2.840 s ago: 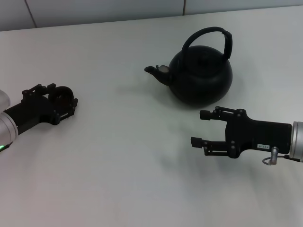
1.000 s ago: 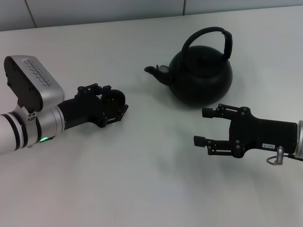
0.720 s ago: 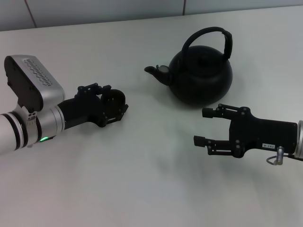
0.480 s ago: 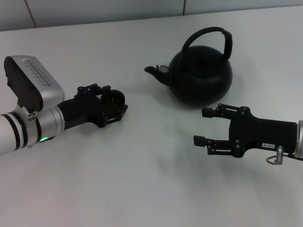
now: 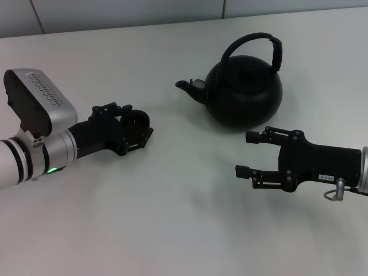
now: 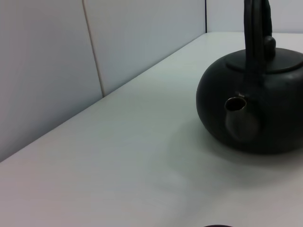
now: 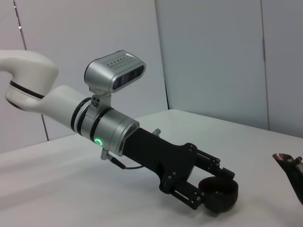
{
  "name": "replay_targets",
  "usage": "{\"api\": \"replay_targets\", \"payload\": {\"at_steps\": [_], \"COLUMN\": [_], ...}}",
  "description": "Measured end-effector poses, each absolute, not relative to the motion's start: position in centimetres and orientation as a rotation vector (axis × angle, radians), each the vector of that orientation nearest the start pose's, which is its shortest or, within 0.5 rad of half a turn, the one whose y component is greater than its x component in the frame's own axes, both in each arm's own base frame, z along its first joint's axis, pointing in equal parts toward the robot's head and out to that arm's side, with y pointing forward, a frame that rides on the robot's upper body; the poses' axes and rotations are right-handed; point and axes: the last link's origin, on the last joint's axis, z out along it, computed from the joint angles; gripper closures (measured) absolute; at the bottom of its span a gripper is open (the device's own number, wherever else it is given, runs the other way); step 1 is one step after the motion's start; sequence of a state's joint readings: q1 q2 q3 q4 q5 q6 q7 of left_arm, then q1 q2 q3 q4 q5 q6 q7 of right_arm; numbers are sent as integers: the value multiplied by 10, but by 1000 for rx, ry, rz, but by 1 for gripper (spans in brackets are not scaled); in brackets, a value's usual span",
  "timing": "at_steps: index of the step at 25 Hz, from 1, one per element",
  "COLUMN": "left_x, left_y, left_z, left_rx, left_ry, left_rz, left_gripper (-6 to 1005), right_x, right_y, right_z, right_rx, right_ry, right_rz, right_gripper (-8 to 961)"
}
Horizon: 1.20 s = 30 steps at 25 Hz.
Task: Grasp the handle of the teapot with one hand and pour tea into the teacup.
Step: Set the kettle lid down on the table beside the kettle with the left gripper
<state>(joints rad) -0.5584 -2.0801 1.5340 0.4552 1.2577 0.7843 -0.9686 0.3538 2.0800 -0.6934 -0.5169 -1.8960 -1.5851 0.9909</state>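
Observation:
The matte-black teapot (image 5: 246, 92) stands upright at the back of the white table, its spout (image 5: 185, 85) pointing left and its arched handle (image 5: 255, 40) free. My left gripper (image 5: 140, 127) lies low on the table left of the spout, shut on the small dark teacup (image 5: 137, 118). The right wrist view shows the teacup (image 7: 218, 195) sitting between the left gripper's fingers (image 7: 189, 198). In the left wrist view the teapot (image 6: 265, 113) faces me, spout first. My right gripper (image 5: 246, 154) hovers open just in front of the teapot's right side, touching nothing.
The white table (image 5: 172, 218) ends at a grey tiled wall (image 5: 115, 14) behind the teapot. Bare tabletop lies between the two grippers and in front of them.
My left gripper has carried the teacup from the far left towards the teapot, then eased slightly back to the left in the last half second. The right gripper and teapot stayed put.

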Motion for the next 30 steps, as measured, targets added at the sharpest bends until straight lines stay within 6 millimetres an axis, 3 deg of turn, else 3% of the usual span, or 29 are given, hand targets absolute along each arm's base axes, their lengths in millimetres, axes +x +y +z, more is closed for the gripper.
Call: {"api": "replay_targets", "payload": {"at_steps": [30], "left_x": [-264], "left_y": [357], "left_z": [-95], "left_rx": [-2572], "left_ry": [-346], "left_rz": [-304], "left_gripper": [265], "right_x": [309], "right_y": [268], "right_z": [-18], "right_rx": [-2645], "right_ry": [452], "right_rz": [759], "right_gripper": [128]}}
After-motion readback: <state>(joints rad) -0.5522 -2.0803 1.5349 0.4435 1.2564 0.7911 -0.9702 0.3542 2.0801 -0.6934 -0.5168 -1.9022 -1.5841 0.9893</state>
